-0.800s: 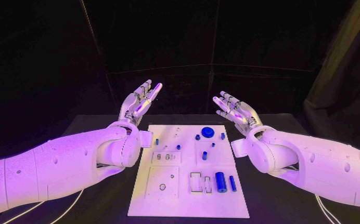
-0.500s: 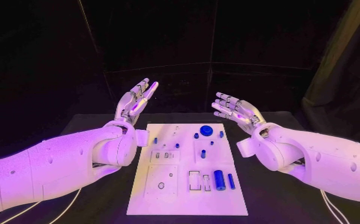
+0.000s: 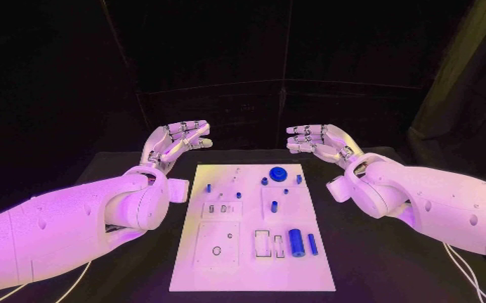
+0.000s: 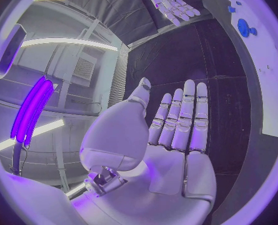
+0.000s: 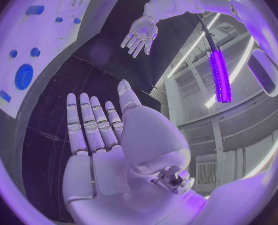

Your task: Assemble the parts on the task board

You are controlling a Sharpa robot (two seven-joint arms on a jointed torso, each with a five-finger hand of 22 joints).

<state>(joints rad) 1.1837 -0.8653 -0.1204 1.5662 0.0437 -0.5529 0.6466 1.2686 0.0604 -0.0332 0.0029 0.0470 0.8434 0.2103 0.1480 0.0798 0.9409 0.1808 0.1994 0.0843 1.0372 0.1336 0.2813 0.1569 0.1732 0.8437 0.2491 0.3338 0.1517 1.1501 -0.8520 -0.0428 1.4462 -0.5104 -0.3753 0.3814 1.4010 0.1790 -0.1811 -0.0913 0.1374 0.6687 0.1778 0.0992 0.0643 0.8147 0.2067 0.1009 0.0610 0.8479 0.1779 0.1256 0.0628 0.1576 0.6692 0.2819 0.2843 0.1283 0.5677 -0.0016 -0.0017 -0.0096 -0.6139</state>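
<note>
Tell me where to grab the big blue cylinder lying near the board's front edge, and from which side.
Take the big blue cylinder across its round middle, coming from straight above. It lies flat, lengthwise toward the robot, with a thin blue rod close alongside, so probably keep the fingers clear of that.

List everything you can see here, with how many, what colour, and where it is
White rectangular task board: one, white, middle of the black table.
Round blue disc part: one, blue, far end of the board.
Large blue cylinder part: one, blue, near right of the board.
Small blue pieces: several, blue, scattered over the far half.
Black table: one, black, under the board.
Left hand: white, raised beyond the board's far left, holding nothing.
Right hand: white, raised beyond the far right, holding nothing.
</note>
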